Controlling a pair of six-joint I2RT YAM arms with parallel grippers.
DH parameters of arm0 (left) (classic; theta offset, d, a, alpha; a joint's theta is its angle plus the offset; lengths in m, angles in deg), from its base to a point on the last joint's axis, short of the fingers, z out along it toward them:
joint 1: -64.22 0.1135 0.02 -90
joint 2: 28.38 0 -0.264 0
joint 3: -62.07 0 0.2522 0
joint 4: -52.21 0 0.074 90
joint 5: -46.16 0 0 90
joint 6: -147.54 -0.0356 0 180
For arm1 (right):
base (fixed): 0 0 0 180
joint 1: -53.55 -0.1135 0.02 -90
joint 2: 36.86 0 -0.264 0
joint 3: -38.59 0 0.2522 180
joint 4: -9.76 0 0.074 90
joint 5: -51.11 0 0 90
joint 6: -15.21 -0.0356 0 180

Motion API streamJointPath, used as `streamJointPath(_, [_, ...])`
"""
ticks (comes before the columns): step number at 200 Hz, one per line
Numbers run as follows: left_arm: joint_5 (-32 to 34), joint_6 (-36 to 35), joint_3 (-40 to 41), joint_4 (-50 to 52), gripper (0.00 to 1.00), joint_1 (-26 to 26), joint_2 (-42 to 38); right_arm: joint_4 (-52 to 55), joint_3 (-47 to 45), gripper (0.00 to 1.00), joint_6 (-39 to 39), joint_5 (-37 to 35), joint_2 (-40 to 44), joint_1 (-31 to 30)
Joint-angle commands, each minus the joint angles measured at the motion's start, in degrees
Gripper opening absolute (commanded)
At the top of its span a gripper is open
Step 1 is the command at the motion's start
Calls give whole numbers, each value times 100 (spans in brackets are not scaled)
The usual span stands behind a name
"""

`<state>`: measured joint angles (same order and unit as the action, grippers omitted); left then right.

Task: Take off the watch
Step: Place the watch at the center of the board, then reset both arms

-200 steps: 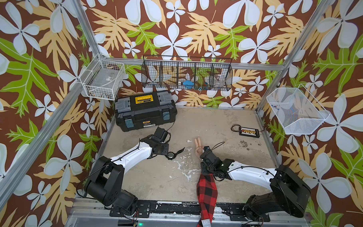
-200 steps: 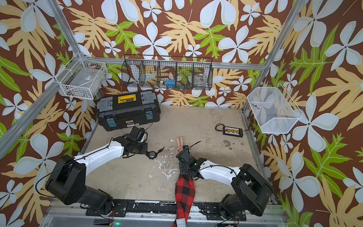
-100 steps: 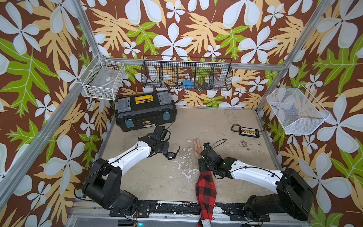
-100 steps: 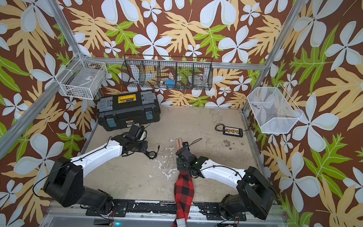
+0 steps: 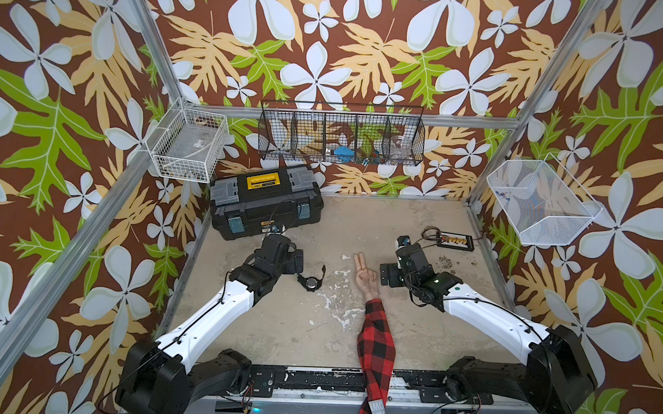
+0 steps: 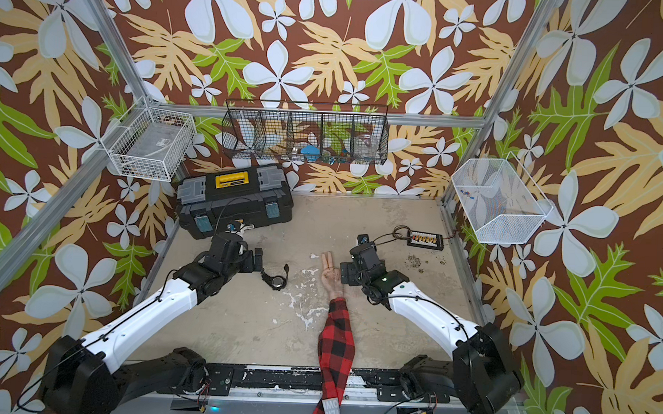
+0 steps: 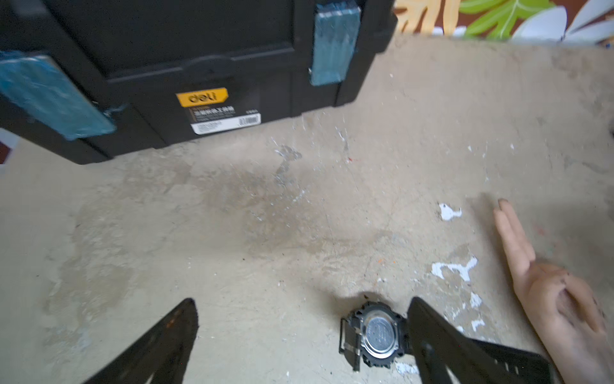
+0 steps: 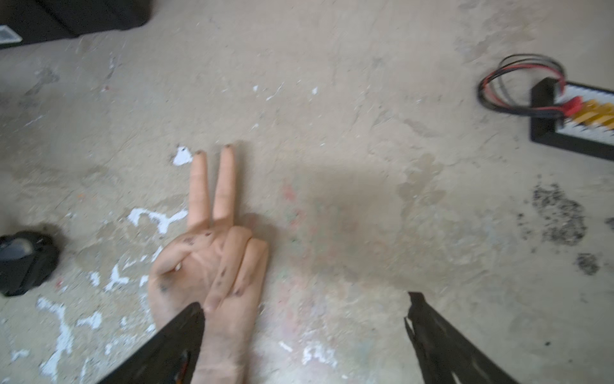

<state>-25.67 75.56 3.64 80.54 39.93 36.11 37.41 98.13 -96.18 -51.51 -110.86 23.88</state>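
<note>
Scuffed concrete tabletop [image 5: 280, 327] holds the rubbery round watch [image 5: 311, 281]; left gripper [image 7: 302, 301] and right gripper [image 8: 304, 299] gape.

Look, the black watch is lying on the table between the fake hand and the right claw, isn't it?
Almost. The watch does lie on the table, but the claw on its far side from the fake hand is the left gripper. Both top views show it.

One watch [image 5: 311, 281], one toolbox [image 5: 265, 202], one mannequin hand [image 5: 365, 279] in one plaid sleeve [image 5: 374, 342], one connector board [image 5: 454, 240]. Wire baskets number three — one black basket [image 5: 342, 138], two white baskets [image 5: 188, 150] [image 5: 538, 202]. Robot arms [image 5: 220, 310] [image 5: 482, 311] — two.
</note>
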Motion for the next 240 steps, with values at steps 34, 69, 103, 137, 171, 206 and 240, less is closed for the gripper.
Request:
streamJointPath(34, [1552, 521, 1011, -1707, 100, 65, -599, -878, -154, 100, 829, 22, -234, 1042])
streamJointPath(69, [2341, 279, 1975, -2943, 99, 73, -855, -1753, -582, 98, 929, -494, -408, 1756])
streamJointPath(103, [3159, -1038, 3019, -4742, 99, 88, -991, -3754, -1750, 97, 1572, -1020, -125, 1868])
streamJointPath(137, [3381, -984, 3415, -5648, 99, 380, -375, -4923, -2185, 98, 1725, -1592, -347, 1868])
streamJointPath(171, [2863, -924, 3542, -6385, 98, 734, 115, -6408, -2824, 99, 1982, -1357, -313, 1896])
streamJointPath(206, [2340, -982, 3626, -7344, 99, 1094, 490, -6992, -2803, 99, 2165, -1174, -648, 1997])
streamJointPath(240, [1782, -1148, 3640, -8071, 98, 1421, 936, -7416, -2828, 99, 2213, -552, -1037, 2206])
